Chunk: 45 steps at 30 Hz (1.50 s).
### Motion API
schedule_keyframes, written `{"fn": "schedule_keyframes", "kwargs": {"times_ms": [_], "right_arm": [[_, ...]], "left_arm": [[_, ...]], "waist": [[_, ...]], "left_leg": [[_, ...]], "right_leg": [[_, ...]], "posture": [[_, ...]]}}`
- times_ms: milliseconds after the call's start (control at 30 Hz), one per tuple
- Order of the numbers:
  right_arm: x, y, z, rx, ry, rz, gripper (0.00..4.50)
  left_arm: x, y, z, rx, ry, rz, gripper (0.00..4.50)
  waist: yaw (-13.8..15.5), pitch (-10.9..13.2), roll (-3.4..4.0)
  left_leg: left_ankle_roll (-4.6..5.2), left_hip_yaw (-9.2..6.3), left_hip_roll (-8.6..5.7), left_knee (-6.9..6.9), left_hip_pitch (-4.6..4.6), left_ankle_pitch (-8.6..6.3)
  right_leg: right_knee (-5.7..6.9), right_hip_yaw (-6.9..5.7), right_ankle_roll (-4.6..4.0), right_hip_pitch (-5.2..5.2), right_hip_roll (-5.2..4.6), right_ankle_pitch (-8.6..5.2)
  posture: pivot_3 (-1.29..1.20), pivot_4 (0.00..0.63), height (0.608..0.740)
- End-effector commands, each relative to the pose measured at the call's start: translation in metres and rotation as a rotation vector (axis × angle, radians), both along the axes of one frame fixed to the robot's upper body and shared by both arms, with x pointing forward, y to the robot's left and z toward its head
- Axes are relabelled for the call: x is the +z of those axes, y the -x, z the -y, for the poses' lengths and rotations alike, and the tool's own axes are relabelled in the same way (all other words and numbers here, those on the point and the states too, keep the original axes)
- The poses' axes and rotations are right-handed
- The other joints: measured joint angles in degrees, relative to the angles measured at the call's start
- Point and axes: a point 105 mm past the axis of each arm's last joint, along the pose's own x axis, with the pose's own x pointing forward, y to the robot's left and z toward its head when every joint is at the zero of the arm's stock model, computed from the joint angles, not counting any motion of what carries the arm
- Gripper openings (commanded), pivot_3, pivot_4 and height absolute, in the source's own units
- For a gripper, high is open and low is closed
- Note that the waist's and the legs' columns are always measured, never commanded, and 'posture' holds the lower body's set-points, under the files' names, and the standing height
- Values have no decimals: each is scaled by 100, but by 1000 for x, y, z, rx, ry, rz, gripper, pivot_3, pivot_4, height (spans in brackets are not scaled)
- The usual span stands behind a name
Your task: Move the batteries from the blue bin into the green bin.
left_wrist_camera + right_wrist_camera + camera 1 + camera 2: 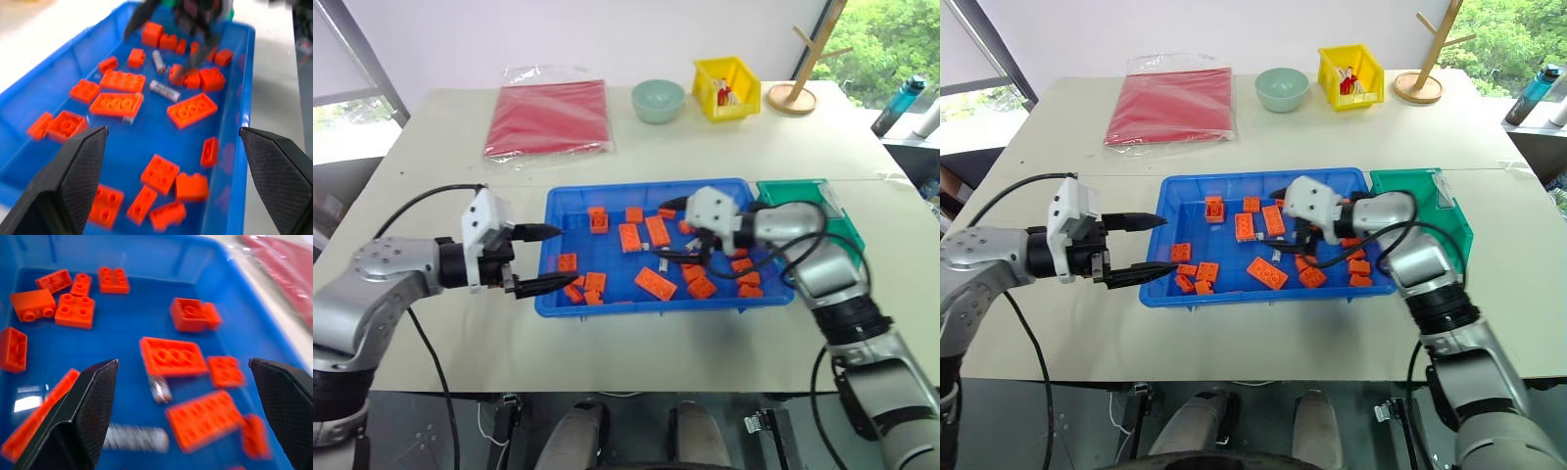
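Though wide open, right end effector [677,233] empty

A pale beige table [431,323] stands before a plain white wall [558,34], with a window [886,44] onto green trees at the far right and a dark-framed window [342,69] at the left.

Left gripper [536,258] pointed toward 3 o'clock, fingers spread; right gripper [672,231] pointed toward 9 o'clock, fingers spread wide.
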Motion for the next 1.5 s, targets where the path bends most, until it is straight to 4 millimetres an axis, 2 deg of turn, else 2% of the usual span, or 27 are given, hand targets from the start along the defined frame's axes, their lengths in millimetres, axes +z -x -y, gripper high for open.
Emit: {"fn": "schedule_keyframes", "kwargs": {"times_ms": [33, 167, 300, 333, 400, 467, 500, 567, 633, 667, 767, 1000, 1100, 1200, 1333, 1433, 1500], "right_arm": [[3, -2, -13, 28, 9, 81, 4384], [-7, -14, -25, -2, 4, 109, 4384], [-8, -22, -30, -22, -31, 100, 4384], [-8, -24, -31, -31, -39, 98, 4160], [-11, -28, -30, -36, -31, 103, 3568], [-13, -30, -30, -36, -28, 103, 2696], [-13, -30, -31, -35, -30, 103, 2085], [-7, -28, -35, -25, -75, 82, 1290], [1, -23, -40, -5, -133, 49, 260], [6, -19, -42, 14, -172, 25, 58], [17, -11, -48, 50, -241, -27, 58], [24, -12, -73, 58, -286, -56, 58], [22, -6, -89, 88, -292, -85, 58], [10, 1, -102, 114, -280, -144, 58], [6, 5, -107, 128, -256, -145, 1602], [13, 2, -96, 123, -227, -116, 3112], [20, -1, -83, 117, -204, -114, 3112]], "left_arm": [[7, -2, 5, -2, 7, 37, 4500], [7, -3, 9, 0, 11, 47, 4500], [7, -3, 9, 5, 10, 51, 4500], [6, -3, 9, 6, 9, 52, 4500], [7, -3, 10, 8, 9, 56, 4500], [7, -4, 10, 9, 10, 61, 4500], [8, -4, 10, 9, 11, 62, 4500], [8, -5, 10, 12, 9, 68, 4500], [8, -6, 9, 18, 8, 73, 4500], [9, -7, 9, 22, 8, 75, 4500], [8, -9, 7, 28, 7, 79, 4500], [8, -10, 8, 26, 7, 87, 4500], [8, -10, 9, 22, 7, 89, 4500], [9, -10, 9, 19, 4, 94, 4500], [11, -11, 8, 21, 3, 98, 4500], [10, -11, 7, 20, -1, 98, 4500], [10, -11, 7, 17, -4, 98, 4500]], "waist": [[-5, 0, 0], [-76, 0, 0], [-142, 0, 0], [-147, 0, 0], [-164, 0, 0], [-163, 0, 0], [-163, 0, 0], [-166, 0, 0], [-195, 0, 0], [-206, -1, 0], [-212, -1, -1], [-260, -1, 0], [-268, -1, 0], [-266, -1, 0], [-262, -1, 0], [-263, -1, 0], [-261, -1, 0]], "left_leg": [[0, -1, -1, 0, 0, 0], [-4, -7, -1, -1, 1, 2], [-5, -12, 0, -3, 1, 3], [-6, -12, 1, -5, 1, 3], [-8, -13, 3, -6, 1, 4], [-8, -13, 2, -5, 1, 4], [-8, -14, 2, -5, 1, 4], [-8, -15, 2, -5, 1, 4], [-8, -15, 2, -5, 1, 4], [-8, -16, 2, -6, 1, 4], [-8, -23, 2, -6, 2, 4], [-8, -25, 2, -8, 1, 5], [-8, -25, 2, -8, 1, 5], [-8, -27, 2, -8, 1, 5], [-8, -30, 1, -8, 1, 5], [-8, -30, -1, -7, 2, 5], [-8, -31, -1, -7, 1, 5]], "right_leg": [[0, 0, 0, 0, 0, 0], [3, -1, 0, -1, 2, 0], [8, -2, 0, -2, 5, 0], [8, -3, 0, -4, 6, 0], [8, -3, 0, -5, 8, 0], [8, -3, 0, -4, 8, 0], [8, -3, 0, -4, 8, 0], [8, -3, 0, -4, 8, 0], [8, -3, 0, -5, 8, 0], [8, -3, 0, -4, 8, 0], [8, -6, 0, 0, 9, 0], [9, -6, 0, -2, 9, 0], [11, -6, 0, -4, 9, 0], [12, -6, 0, -4, 9, 0], [13, -6, 0, -3, 9, 0], [13, -5, 0, -3, 9, 0], [13, -6, 0, -4, 8, 0]], "posture": [[0, 150, 717], [0, 150, 717], [0, 150, 717], [0, 150, 717], [0, 150, 717], [0, 150, 717], [0, 150, 717], [0, 150, 717], [0, 150, 717], [0, 150, 717], [0, 150, 717], [0, 150, 717], [0, 150, 717], [0, 150, 717], [0, 150, 717], [0, 150, 717], [0, 150, 717]]}}
